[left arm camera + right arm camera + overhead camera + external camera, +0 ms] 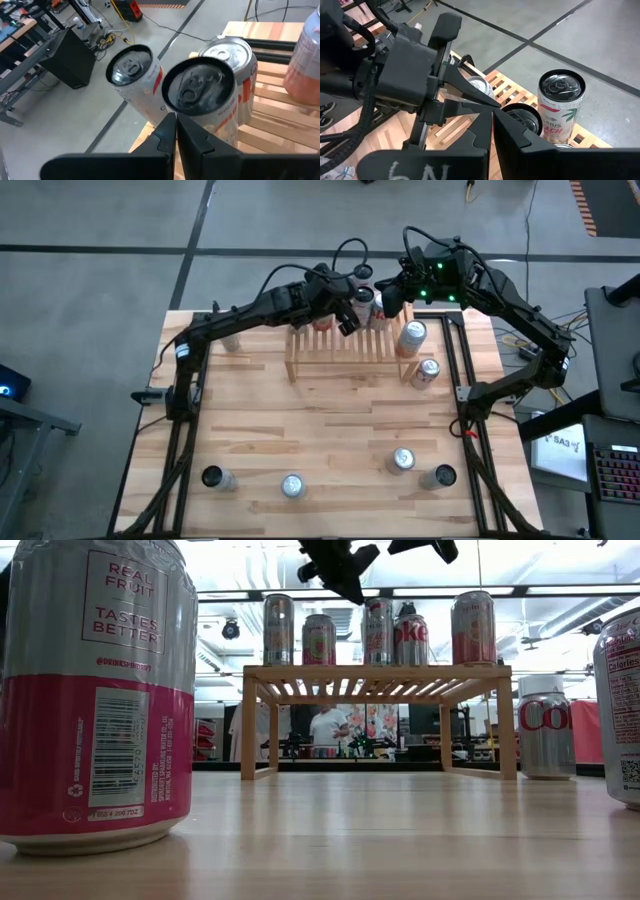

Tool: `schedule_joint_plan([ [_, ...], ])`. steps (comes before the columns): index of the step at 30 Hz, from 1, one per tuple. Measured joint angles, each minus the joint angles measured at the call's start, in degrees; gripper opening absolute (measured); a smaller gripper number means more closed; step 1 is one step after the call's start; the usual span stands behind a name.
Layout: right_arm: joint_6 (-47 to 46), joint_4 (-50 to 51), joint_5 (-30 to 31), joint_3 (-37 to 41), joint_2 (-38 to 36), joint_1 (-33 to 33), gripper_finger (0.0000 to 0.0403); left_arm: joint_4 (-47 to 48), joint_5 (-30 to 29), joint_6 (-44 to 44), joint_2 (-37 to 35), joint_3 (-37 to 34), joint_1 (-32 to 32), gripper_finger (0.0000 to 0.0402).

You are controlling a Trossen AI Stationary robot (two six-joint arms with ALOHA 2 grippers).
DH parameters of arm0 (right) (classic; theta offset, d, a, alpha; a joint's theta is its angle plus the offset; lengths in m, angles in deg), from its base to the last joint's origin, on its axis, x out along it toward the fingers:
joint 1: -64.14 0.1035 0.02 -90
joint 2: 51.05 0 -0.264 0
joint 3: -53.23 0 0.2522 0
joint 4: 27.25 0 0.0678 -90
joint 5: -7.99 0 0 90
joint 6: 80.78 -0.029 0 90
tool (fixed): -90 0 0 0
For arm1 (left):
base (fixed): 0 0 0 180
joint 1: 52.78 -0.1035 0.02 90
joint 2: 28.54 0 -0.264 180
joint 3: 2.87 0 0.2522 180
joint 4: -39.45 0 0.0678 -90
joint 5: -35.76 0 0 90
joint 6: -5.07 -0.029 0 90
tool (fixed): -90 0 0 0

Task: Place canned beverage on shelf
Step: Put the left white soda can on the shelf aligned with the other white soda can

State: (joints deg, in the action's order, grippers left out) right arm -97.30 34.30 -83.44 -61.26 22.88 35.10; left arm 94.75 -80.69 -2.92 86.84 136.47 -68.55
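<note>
Big wooden table (330, 430) filled most of the high view, dark frame rails along both sides. At its far edge stood the shelf (350, 348), a low slatted rack of light wood, also seen from the low view (375, 671) on short legs. Both arms reached in over the far end of that shelf.

Left gripper (347, 323) hung over the shelf's far middle, fingers closed flat together, holding nothing; left wrist view showed the tips (176, 131) pressed shut just above two can tops. Right gripper (392, 300) sat just beside it toward the right, fingers also closed, empty; its tips (492, 120) met near the left gripper in the right wrist view.

Cans on the shelf: low view showed five in a row (279, 629), (319, 639), (378, 631), (410, 639), (473, 627), all upright. Exact count from above was hard to tell, arms covered most of them.

Off the shelf: silver can (427, 372) on the table by the shelf's right end, another (411, 336) at the shelf's right corner, possibly on it. Near edge held four upright cans, well apart: (213, 477), (292, 485), (402, 461), (441, 476). One more can (231, 340) stood at the far left under the left arm.
</note>
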Motion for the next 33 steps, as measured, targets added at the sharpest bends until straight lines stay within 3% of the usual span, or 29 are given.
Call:
schedule_joint_plan([
  [33,0.2,0.0,0.0,0.0,0.0,0.0,0.0009,1.5,1.7,4.7,0.0,-0.1,0.3,0.0],
])
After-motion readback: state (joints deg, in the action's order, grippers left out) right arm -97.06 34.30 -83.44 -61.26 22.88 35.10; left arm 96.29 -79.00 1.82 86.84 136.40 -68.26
